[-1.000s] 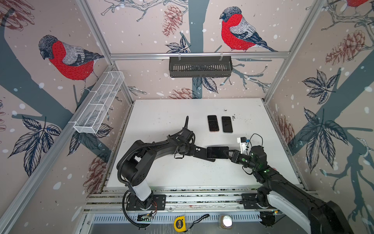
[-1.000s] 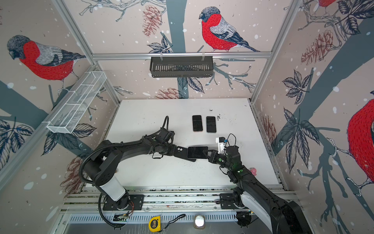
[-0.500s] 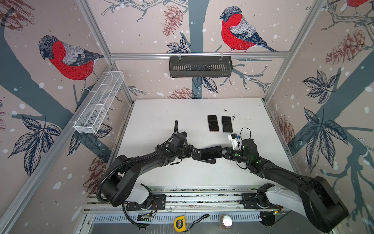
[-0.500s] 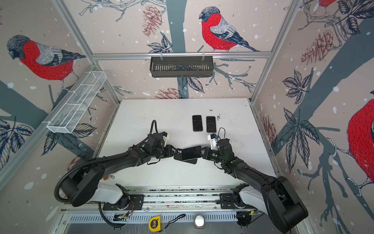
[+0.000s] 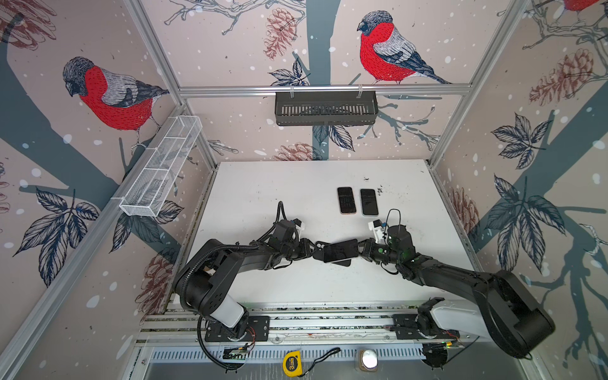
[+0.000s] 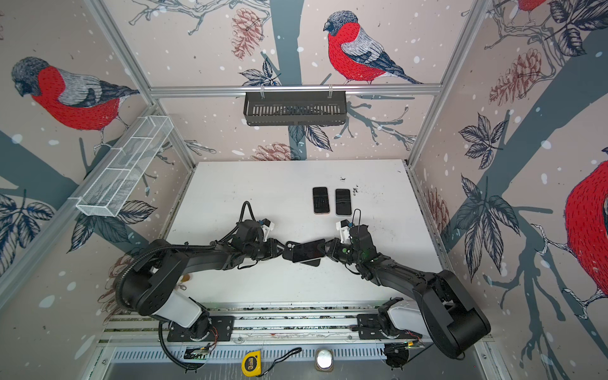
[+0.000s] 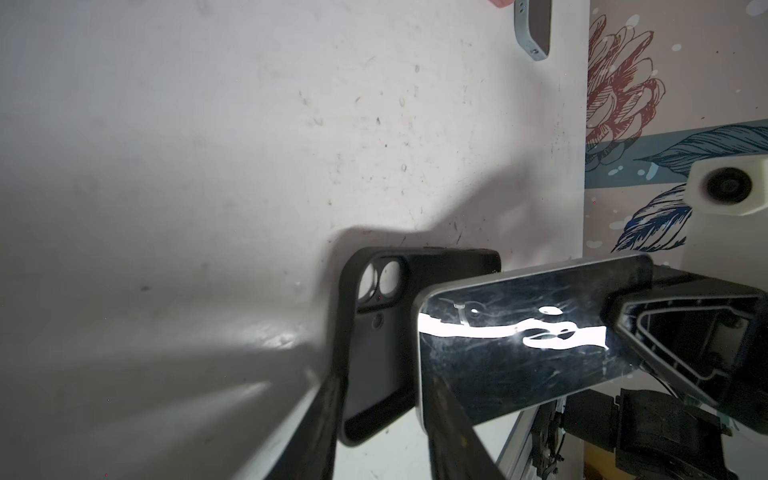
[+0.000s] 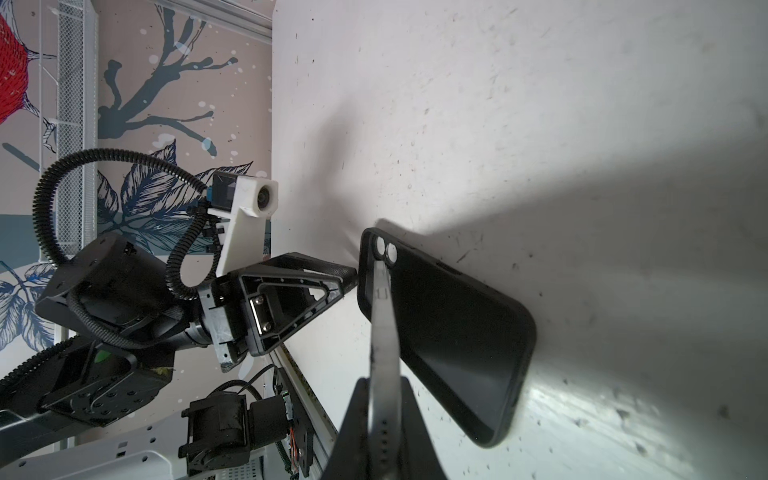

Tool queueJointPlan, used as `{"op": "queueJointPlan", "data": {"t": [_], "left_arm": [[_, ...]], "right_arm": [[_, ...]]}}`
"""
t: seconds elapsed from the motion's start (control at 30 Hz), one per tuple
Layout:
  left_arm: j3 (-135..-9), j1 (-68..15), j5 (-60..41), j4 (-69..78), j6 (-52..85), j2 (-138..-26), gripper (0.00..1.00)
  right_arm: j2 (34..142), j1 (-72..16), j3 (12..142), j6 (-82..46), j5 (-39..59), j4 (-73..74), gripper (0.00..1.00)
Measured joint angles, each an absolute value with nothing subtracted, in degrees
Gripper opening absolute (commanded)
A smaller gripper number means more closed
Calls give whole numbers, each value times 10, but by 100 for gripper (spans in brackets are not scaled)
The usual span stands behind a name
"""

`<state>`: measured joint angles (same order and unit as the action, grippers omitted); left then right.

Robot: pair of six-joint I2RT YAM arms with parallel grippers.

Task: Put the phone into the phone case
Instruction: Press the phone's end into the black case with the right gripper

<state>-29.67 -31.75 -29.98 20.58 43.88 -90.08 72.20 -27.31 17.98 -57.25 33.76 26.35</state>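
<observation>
The black phone case (image 8: 449,340) lies open side up on the white table (image 5: 296,184), its camera cut-out toward my left arm; it also shows in both top views (image 5: 318,246) (image 6: 289,246) and the left wrist view (image 7: 374,332). The phone (image 5: 340,250) (image 6: 308,251) (image 7: 511,345), glossy dark screen with a silver rim, hangs tilted just over the case. My right gripper (image 5: 360,250) (image 6: 327,250) (image 8: 384,386) is shut on the phone's short end, seen edge-on (image 8: 384,324). My left gripper (image 5: 310,251) (image 6: 281,250) (image 7: 382,382) stands open at the case's camera end.
Two more phones (image 5: 346,200) (image 5: 368,201) lie side by side farther back on the table. A black basket (image 5: 325,108) hangs on the back wall and a white wire basket (image 5: 161,171) on the left wall. A yellow tape measure (image 5: 291,363) sits below the front rail.
My left gripper has gone from shut to open. My right gripper has moved lower, and the phone has shifted slightly left, down over the case.
</observation>
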Motion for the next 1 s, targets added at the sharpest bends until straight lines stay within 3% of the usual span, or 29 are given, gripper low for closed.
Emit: {"op": "queueJointPlan", "data": {"t": [1.0], "left_arm": [[-288, -352, -331, 288, 476, -943, 36]], "right_arm": [[778, -266, 205, -587, 331, 284, 1]]}}
